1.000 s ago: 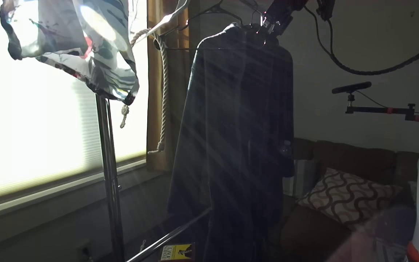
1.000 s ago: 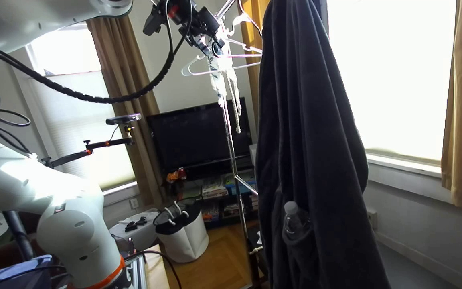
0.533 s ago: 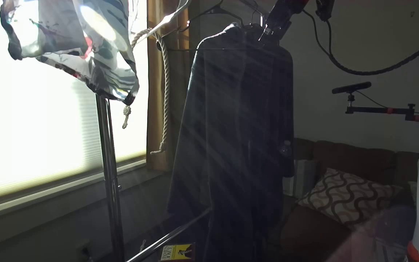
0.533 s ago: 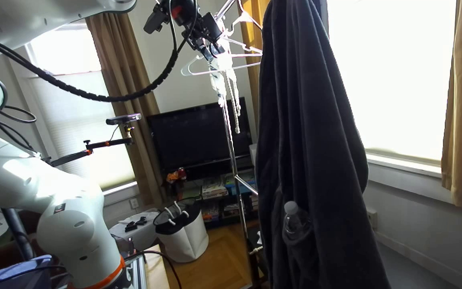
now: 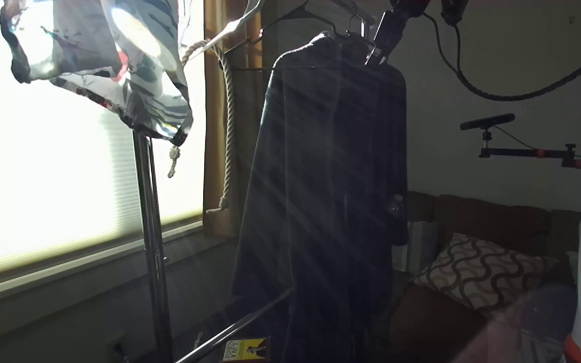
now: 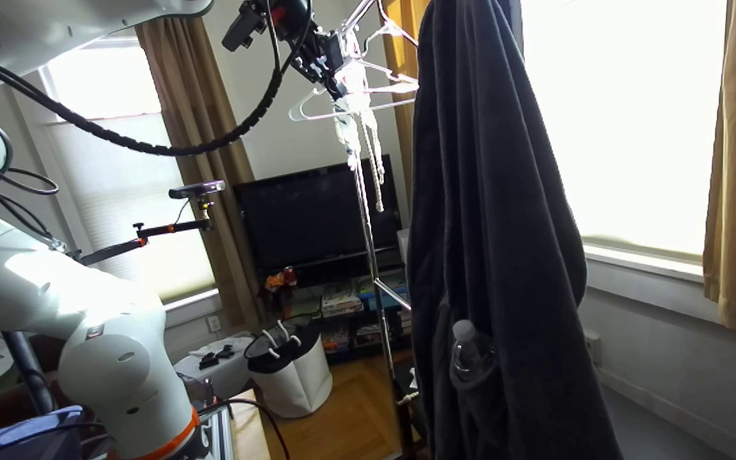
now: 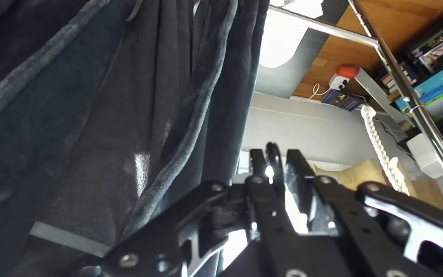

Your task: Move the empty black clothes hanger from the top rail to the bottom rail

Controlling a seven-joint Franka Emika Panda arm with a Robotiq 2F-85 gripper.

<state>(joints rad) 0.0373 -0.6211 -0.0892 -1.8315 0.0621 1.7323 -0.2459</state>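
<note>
In an exterior view, the window glares white; pale streaks haze the garment.

Arm: white and smooth, thick tubular links, rounded joints
Caps: small, round, pale, set flush in the white
Tag: little dark rectangle on a lower joint
Ring: bright orange, low on the arm
Cable: black, ribbed, hose-like
Wrist: black, blocky, with a red patch
Fingers: black, narrow, straight-sided, glinting at the edges
Linkages: black, curved, with cut-out openings and shiny rims
Screws: silver-grey round heads, several on the linkages
</note>
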